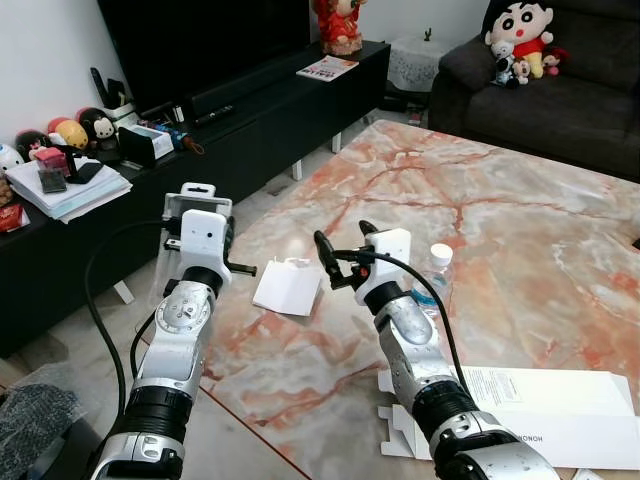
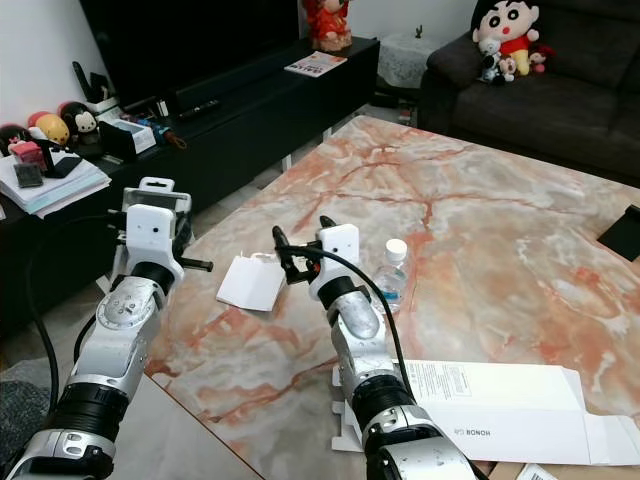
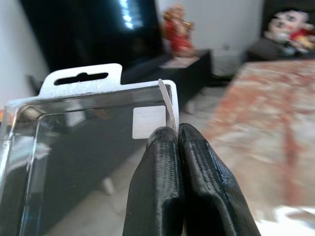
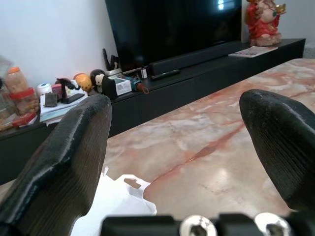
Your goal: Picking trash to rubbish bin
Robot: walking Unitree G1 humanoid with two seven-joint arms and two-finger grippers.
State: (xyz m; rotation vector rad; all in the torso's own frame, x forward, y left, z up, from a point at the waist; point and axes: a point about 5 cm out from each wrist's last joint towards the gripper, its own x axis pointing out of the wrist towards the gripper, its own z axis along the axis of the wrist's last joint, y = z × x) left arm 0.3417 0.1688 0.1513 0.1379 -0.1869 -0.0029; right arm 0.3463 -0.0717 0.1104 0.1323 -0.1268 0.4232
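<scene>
Marble table (image 1: 520,230), living room: left pincer (image 3: 178,142) pinching clear plastic blister pack (image 3: 74,128); right pincer (image 1: 342,248) spread above white paper scrap (image 1: 288,287) at table's left edge. Next, probably: grab scrap, find bin.

home living room | dark sofa (image 1: 560,100) with plush toys | television (image 1: 200,40) | marble table (image 1: 520,230)

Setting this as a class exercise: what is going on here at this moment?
A humanoid robot is clearing trash from a marble table. Its left gripper is shut on the edge of a clear plastic package, held up beside the table. Its right gripper is open, raised above the tabletop near a white paper bag. A small water bottle and a flattened white box lie nearby.
</scene>
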